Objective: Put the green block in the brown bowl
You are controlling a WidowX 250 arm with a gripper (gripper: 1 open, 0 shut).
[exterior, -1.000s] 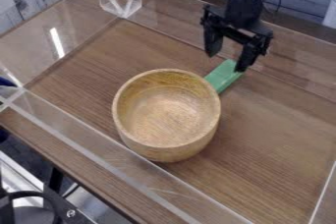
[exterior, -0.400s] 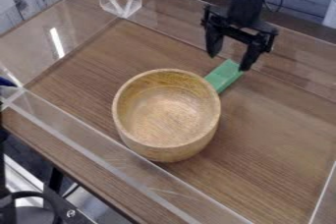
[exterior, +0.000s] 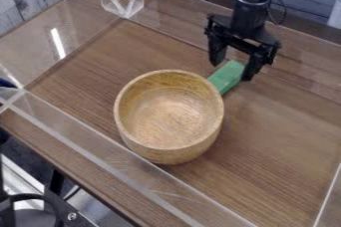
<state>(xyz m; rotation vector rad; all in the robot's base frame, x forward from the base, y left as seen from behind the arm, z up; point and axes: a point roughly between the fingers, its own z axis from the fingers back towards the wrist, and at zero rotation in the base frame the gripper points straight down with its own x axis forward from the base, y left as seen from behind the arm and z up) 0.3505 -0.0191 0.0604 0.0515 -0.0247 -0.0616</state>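
Green block (exterior: 228,77) between wide-open jaws (exterior: 244,60), bowl (exterior: 170,116) near.

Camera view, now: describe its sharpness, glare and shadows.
In the camera view now, the brown bowl looks soft-edged, its inner wall shaded; the black gripper shows little detail against the wood; pale glare streaks the clear plastic at left.
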